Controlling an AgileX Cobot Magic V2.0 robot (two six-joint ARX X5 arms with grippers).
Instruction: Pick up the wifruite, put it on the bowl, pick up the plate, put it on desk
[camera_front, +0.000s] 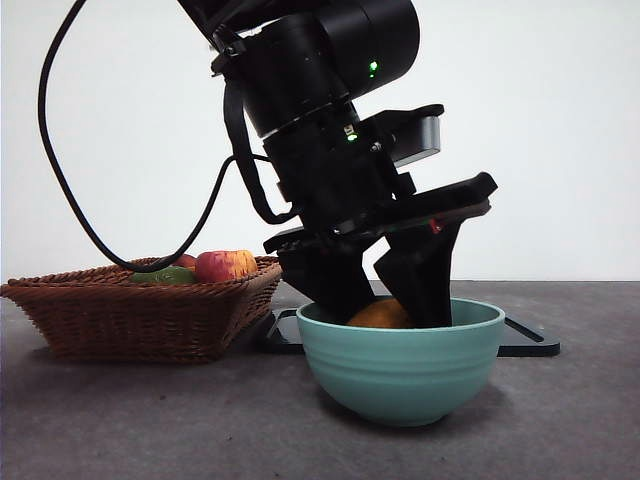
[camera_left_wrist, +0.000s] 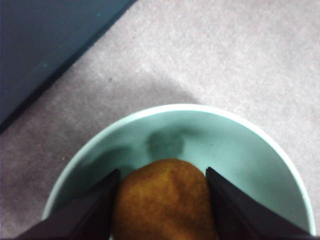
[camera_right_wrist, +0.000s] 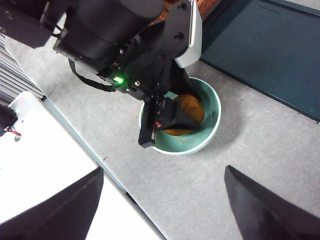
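Note:
The brownish-orange wifruite (camera_front: 380, 316) sits inside the mint-teal bowl (camera_front: 400, 372) on the desk (camera_front: 150, 425). My left gripper (camera_front: 386, 303) reaches down into the bowl, its jaws opening around the wifruite (camera_left_wrist: 162, 205), one on each side. The bowl's inner wall (camera_left_wrist: 250, 150) shows around the fruit. A flat dark teal plate (camera_front: 525, 340) lies on the desk right behind the bowl. My right gripper (camera_right_wrist: 164, 170) is open and empty, high above the desk, looking down on the left arm, the bowl (camera_right_wrist: 214, 107) and the wifruite (camera_right_wrist: 191, 111).
A brown wicker basket (camera_front: 130, 310) stands left of the bowl, holding a red-and-yellow apple (camera_front: 226, 265) and a green fruit (camera_front: 172, 275). The plate (camera_right_wrist: 270, 45) is beyond the bowl in the right wrist view. A white surface (camera_right_wrist: 45, 165) borders the desk.

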